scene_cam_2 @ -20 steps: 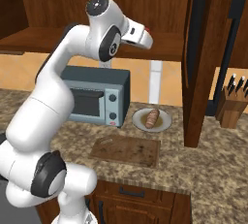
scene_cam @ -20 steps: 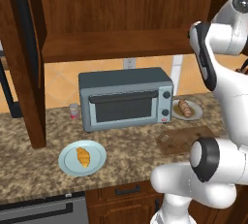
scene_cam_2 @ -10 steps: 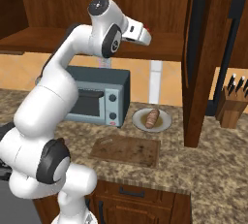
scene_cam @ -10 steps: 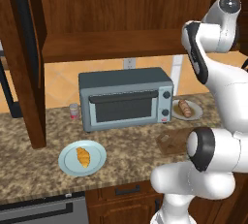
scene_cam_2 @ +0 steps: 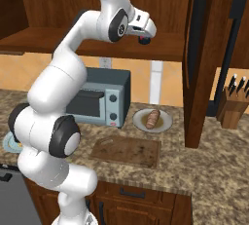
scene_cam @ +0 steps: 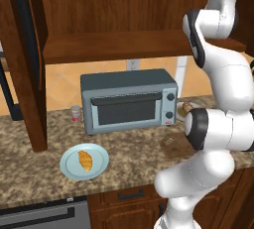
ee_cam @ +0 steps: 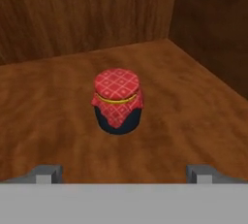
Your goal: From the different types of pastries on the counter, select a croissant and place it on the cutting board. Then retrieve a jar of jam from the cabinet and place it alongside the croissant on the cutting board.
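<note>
The jar of jam (ee_cam: 117,101), with a red checked cloth lid over a dark body, stands upright on the cabinet shelf (ee_cam: 43,102). It is a short way ahead of my open gripper (ee_cam: 124,174) and centred between the fingertips (ee_cam: 46,173), with nothing held. From the right base view the gripper (scene_cam_2: 148,30) hangs at shelf height beside the jar of jam (scene_cam_2: 144,39). The croissant (scene_cam: 86,160) lies on a round light blue plate (scene_cam: 69,166) on the counter (scene_cam: 129,153). The cutting board (scene_cam_2: 127,151) lies bare in front of the toaster oven.
A grey toaster oven (scene_cam: 129,99) stands at the back of the counter, with a pale little canister (scene_cam: 76,113) to its left. A brown roll-like pastry (scene_cam_2: 153,118) rests on a plate behind the board. A knife block (scene_cam_2: 233,107) is at the far right. An open cabinet door (scene_cam_2: 202,58) hangs close by.
The arm has risen slightly and the hand has moved closer to the cabinet shelf. The jaws have stayed open.
</note>
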{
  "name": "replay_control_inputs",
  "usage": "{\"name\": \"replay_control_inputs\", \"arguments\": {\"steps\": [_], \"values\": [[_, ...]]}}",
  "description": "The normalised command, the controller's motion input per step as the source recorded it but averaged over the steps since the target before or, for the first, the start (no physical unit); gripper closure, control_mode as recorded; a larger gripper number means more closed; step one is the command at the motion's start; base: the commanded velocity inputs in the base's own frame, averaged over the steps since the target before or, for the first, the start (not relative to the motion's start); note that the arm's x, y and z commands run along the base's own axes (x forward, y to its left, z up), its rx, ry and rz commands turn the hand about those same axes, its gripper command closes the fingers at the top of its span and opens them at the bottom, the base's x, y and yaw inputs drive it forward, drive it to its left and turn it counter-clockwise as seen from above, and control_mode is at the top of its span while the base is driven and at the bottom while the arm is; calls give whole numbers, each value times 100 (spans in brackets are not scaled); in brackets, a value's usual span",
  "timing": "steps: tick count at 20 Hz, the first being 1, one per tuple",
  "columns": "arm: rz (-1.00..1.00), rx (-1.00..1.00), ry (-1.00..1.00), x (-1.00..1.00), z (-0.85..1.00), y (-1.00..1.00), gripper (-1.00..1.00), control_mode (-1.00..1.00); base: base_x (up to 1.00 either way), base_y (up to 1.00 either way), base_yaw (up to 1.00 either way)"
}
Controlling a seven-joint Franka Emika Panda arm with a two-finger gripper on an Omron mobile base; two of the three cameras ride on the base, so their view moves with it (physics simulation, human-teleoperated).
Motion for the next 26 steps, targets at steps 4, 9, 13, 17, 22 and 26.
{"name": "replay_control_inputs", "arguments": {"steps": [4, 9, 13, 17, 22, 26], "values": [[0, 0, -12, 20, -27, -4, -100, -100, 0, 0, 0], [0, 0, -10, 16, -25, -7, -100, -100, 0, 0, 0], [1, 0, -4, 18, -24, -3, -100, -100, 0, 0, 0], [4, 0, 0, 39, -12, -7, -100, -100, 0, 0, 0], [5, 0, 0, 36, 0, -24, -100, -100, 0, 0, 0], [5, 0, 0, 21, 0, -29, -100, -100, 0, 0, 0]]}}
